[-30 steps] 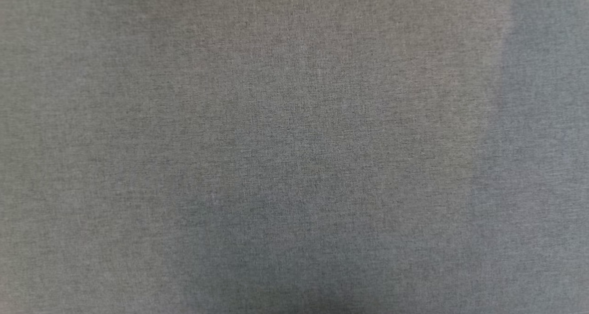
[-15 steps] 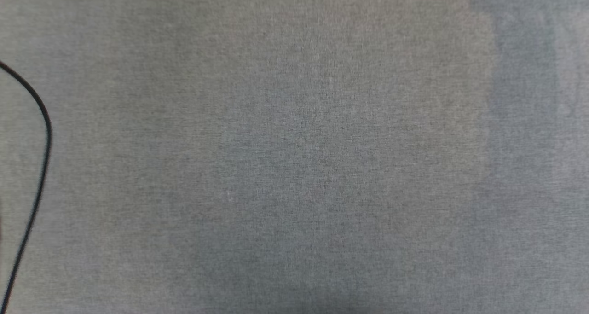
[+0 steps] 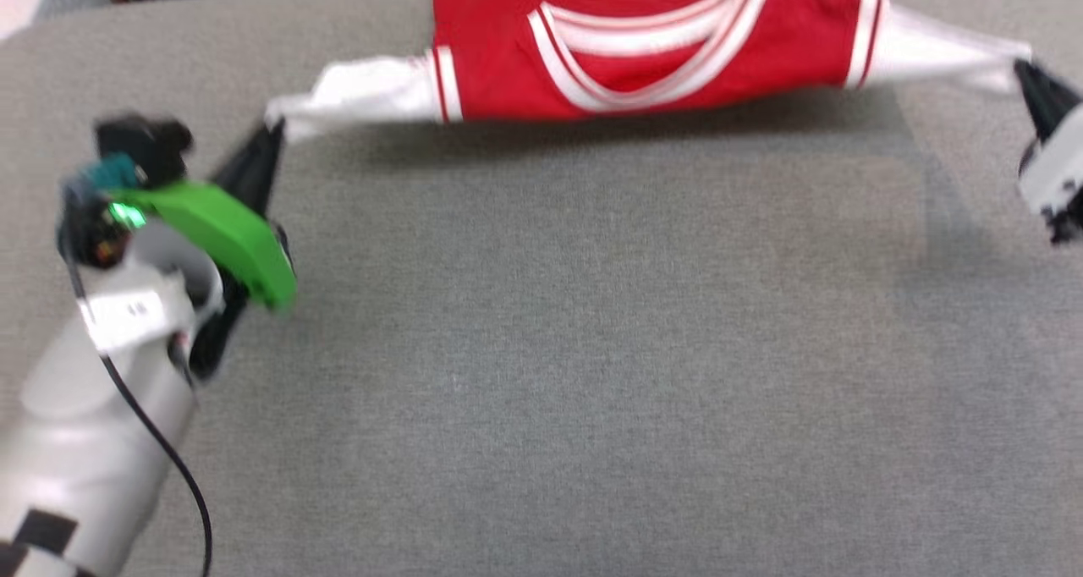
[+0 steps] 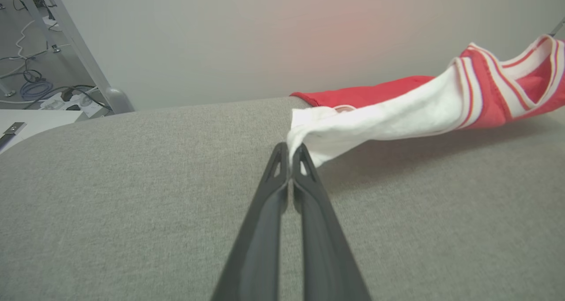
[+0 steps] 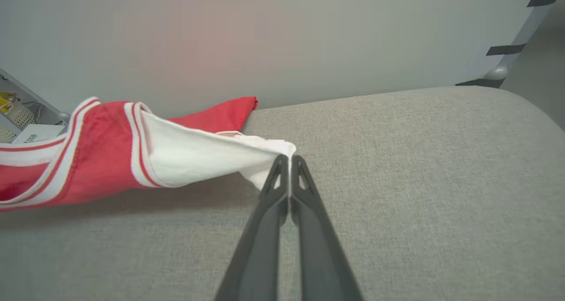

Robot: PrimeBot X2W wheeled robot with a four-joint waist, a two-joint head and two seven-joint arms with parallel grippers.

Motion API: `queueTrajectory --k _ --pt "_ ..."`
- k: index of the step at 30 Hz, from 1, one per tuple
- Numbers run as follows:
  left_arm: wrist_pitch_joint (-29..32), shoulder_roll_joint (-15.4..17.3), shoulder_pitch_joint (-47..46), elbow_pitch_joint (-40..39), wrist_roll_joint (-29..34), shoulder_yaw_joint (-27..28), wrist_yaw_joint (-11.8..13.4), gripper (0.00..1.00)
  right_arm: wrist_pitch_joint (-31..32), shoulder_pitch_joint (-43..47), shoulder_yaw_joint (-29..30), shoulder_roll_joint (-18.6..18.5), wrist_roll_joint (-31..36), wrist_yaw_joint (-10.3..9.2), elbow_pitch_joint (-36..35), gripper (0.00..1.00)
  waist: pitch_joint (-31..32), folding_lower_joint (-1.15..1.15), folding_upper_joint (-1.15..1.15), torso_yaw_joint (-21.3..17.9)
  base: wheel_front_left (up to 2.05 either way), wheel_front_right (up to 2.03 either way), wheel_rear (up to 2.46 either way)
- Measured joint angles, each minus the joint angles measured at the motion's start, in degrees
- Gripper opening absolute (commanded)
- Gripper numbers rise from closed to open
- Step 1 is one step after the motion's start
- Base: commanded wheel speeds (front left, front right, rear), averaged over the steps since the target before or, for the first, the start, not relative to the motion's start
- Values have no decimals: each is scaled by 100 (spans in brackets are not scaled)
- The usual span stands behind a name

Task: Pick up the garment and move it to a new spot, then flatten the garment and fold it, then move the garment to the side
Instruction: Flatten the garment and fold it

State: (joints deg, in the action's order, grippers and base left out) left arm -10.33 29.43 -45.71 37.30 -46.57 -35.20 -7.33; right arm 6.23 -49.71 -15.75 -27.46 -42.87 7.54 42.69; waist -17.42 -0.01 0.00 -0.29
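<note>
The garment (image 3: 626, 48), a red jersey with white sleeves and a red-white striped collar, hangs stretched above the far edge of the grey table (image 3: 541, 348), casting a shadow under it. My left gripper (image 3: 272, 133) is shut on the tip of its left white sleeve (image 4: 353, 129), fingers (image 4: 269, 204) pressed together. At the right edge my right gripper (image 3: 1022, 69) is shut on the tip of the other white sleeve (image 5: 198, 159). The garment's lower part trails over the table's far edge (image 5: 220, 111) and is hidden.
A grey wall (image 4: 282, 40) rises just behind the table. Cables and a metal frame leg (image 4: 75, 58) lie on the floor beyond the far left corner. A black cable (image 3: 161, 450) runs along my left forearm.
The head camera has shifted: earlier it showed bare grey cloth, then a black cable at the left; now both arms and the stretched garment are in view.
</note>
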Motion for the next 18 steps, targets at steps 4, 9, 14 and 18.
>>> queueTrajectory --k 4,9,14,18 --pt "135 119 794 -268 -30 -200 15 0 270 950 -164 -389 -483 0 -558 0 364 0 0 44 0 0 0" --pt "141 243 1527 -520 -194 -252 162 0 394 1841 -256 -656 -731 1 -1003 0 748 0 0 80 0 0 0" --pt "247 356 2177 -794 -294 -380 205 0 508 2536 -266 -762 -876 1 -1366 0 1083 0 0 96 0 0 0" --pt "265 505 2640 -1011 -391 -378 335 0 692 3059 -257 -832 -955 1 -1656 0 1303 0 0 100 0 0 0"
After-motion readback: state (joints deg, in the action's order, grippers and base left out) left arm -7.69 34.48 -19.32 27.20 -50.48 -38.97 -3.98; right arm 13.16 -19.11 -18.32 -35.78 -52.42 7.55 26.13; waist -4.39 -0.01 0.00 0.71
